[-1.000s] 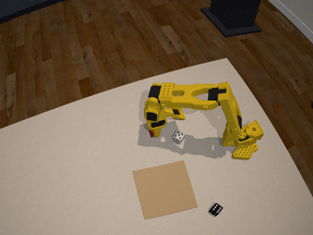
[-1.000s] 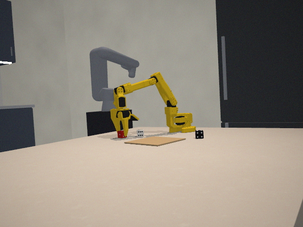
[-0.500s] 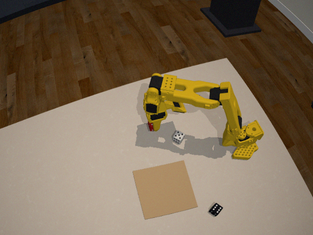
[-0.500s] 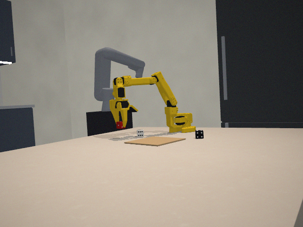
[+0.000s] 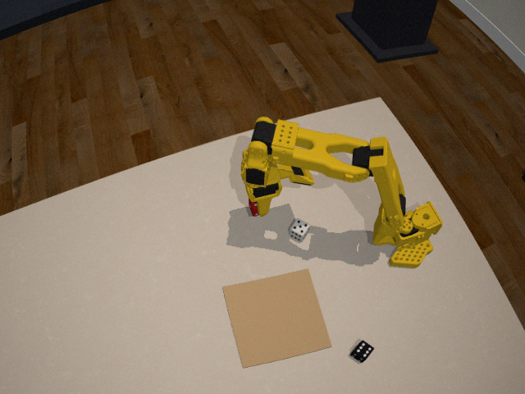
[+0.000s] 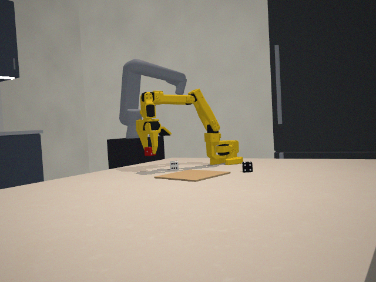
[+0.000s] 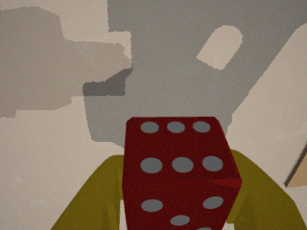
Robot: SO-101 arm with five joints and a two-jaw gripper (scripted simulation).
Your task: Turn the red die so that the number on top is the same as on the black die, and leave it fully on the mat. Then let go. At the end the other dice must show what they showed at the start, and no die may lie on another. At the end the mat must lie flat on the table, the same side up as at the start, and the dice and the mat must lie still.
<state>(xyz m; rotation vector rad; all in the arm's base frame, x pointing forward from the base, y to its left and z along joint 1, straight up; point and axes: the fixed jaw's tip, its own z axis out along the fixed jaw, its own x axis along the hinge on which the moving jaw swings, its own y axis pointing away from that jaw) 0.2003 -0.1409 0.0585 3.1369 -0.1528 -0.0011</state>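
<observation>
The fingers grip the red die, raised off the bench; the mat lies toward the frame's lower middle, below the white die.

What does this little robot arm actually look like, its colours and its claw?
The arm is bright yellow, built of blocky links with black blocks at the joints. Some flat yellow plates carry grids of small holes, as at its base. No cables or lettering show. The gripper is yellow too, with two tapering, pointed fingers.
</observation>
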